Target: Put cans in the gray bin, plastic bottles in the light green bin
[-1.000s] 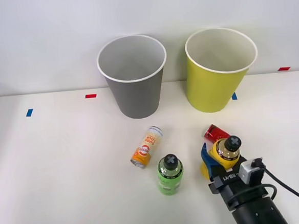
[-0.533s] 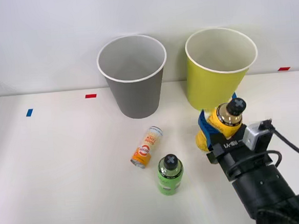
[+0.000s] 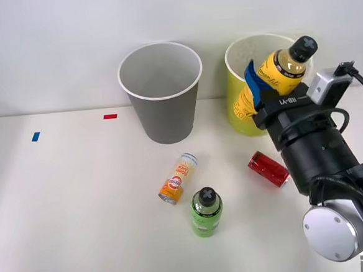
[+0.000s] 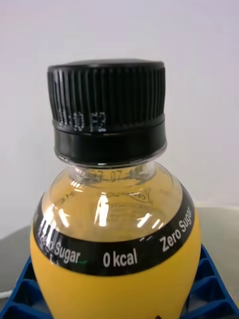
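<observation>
Our right end effector (image 3: 257, 87) pinched the yellow bottle (image 3: 275, 74), tilted in front of the light green bin (image 3: 237, 110) near the worktop's far edge, for dropping in.

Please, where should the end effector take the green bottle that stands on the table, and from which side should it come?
Probably grip the green bottle around its round body below the black cap, coming from above and closing on its two sides. It stands upright and apart from the orange can and the red can, so both sides look free.
</observation>
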